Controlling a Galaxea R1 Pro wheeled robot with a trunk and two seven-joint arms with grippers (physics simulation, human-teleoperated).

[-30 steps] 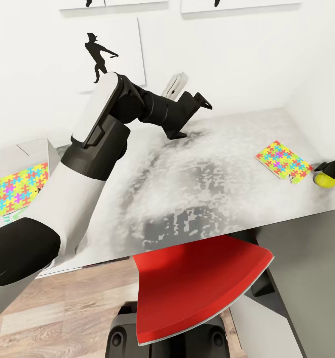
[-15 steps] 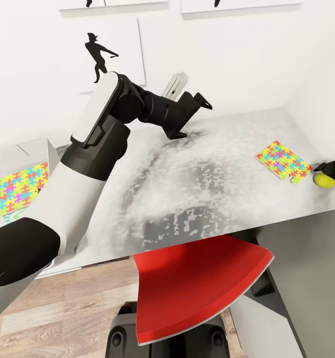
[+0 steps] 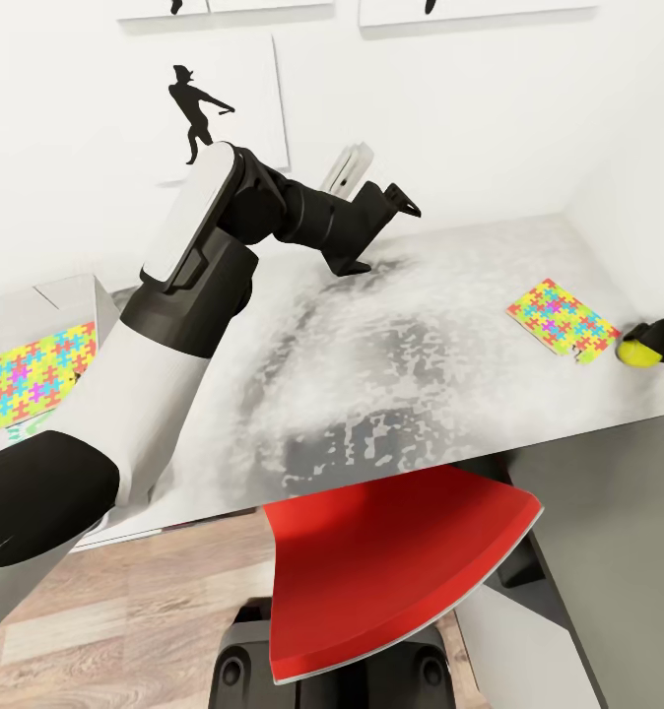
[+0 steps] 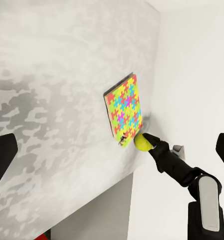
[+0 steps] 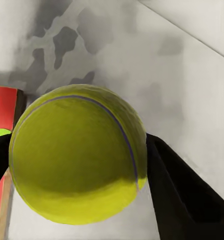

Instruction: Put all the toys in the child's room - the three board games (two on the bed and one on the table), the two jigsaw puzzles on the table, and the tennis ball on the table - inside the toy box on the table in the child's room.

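The tennis ball (image 3: 639,352) rests at the table's (image 3: 391,345) far right edge, with my right gripper (image 3: 655,346) shut on it. In the right wrist view the ball (image 5: 77,155) sits between both black fingers (image 5: 176,190), which touch its sides. One jigsaw puzzle (image 3: 561,317) lies flat just left of the ball. A second jigsaw puzzle (image 3: 36,379) lies in the toy box (image 3: 76,288) at the far left. My left gripper (image 3: 389,241) hangs open and holding nothing above the back of the table. The left wrist view looks at the puzzle (image 4: 124,110) and the ball (image 4: 140,142).
A red chair (image 3: 391,571) stands pushed against the table's front edge, below the middle. White walls with black silhouette pictures (image 3: 199,103) close off the back and the right side. Wood floor (image 3: 125,620) shows at the lower left.
My right gripper's fingers have closed onto the tennis ball, which shifted slightly left. The left arm and the camera have stayed still.
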